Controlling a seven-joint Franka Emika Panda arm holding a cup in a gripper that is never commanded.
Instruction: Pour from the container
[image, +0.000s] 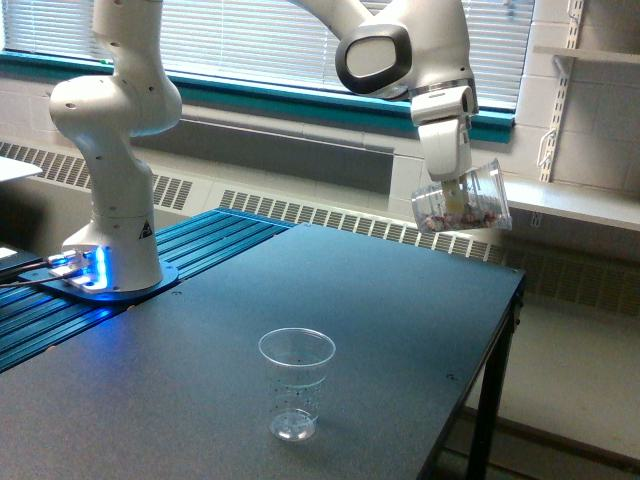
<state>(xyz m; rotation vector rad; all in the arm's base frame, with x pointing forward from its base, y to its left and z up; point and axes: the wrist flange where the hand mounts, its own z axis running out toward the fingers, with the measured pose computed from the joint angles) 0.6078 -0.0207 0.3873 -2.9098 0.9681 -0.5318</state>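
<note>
- Container (462, 200) is held high above the far right of the table (400, 300), tipped well over on its side, mouth toward the exterior view's right.
- Small pieces are seen lying inside it; none are seen falling.
- Nothing is seen in the narrower cup (296, 384), standing upright well below and to the left, so pouring is judged barely begun.
- Gripper (452, 182) is closed on the container from the side.

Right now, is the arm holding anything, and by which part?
Yes: the gripper holds the clear plastic cup, tilted, its jaws at the cup's upper side wall.
</note>
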